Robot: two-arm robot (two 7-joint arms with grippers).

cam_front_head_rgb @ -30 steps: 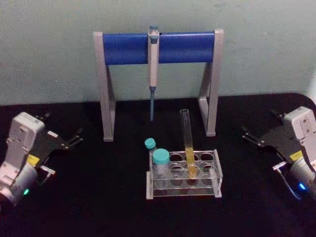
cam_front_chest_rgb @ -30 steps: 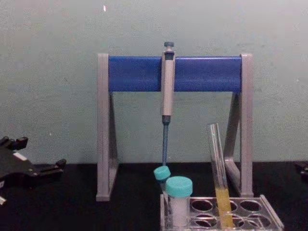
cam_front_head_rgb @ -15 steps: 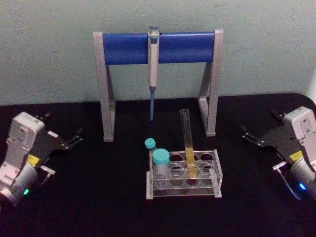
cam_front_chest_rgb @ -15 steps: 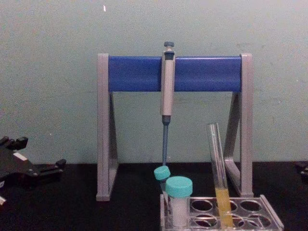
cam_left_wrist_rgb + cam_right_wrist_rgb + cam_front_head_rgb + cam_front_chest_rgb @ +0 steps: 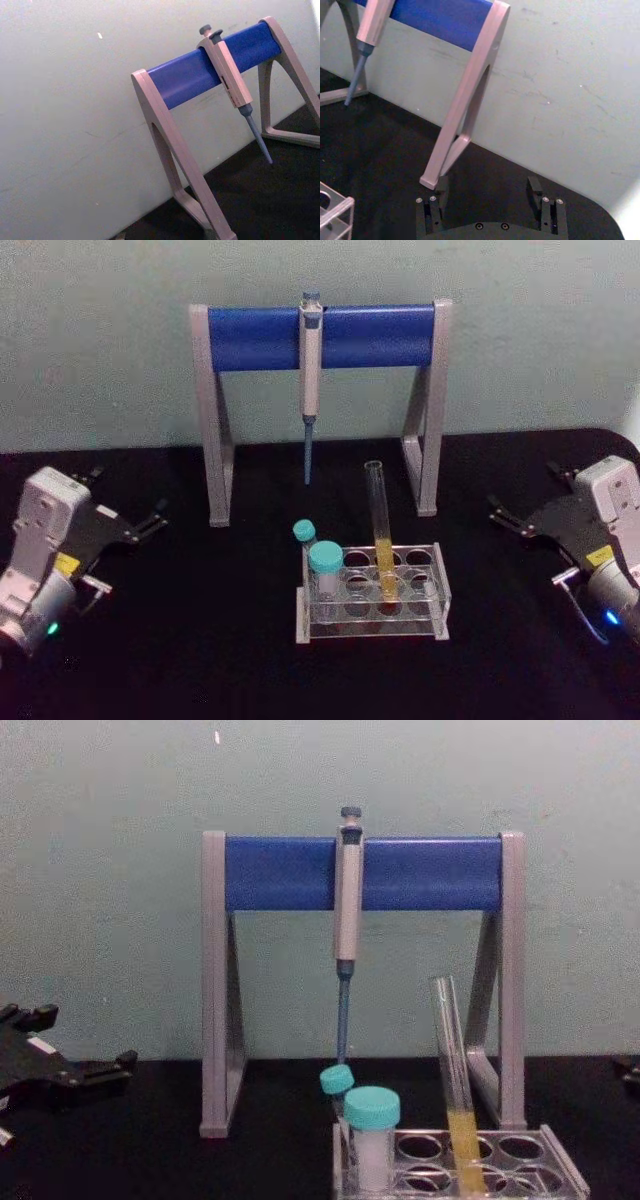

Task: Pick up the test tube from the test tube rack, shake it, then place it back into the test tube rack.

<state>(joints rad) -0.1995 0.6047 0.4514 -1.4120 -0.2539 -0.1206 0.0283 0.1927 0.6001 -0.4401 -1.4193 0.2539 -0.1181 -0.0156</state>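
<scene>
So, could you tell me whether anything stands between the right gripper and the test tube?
Nothing visible does. The right gripper sits open at the right; only bare tabletop lies between it and the test tube. The teal-capped tubes stand on the tube's left.

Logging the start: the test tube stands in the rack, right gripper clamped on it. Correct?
No. The test tube stands in the rack, but the right gripper sits well apart to its right, jaws open, as the head view shows.
</scene>
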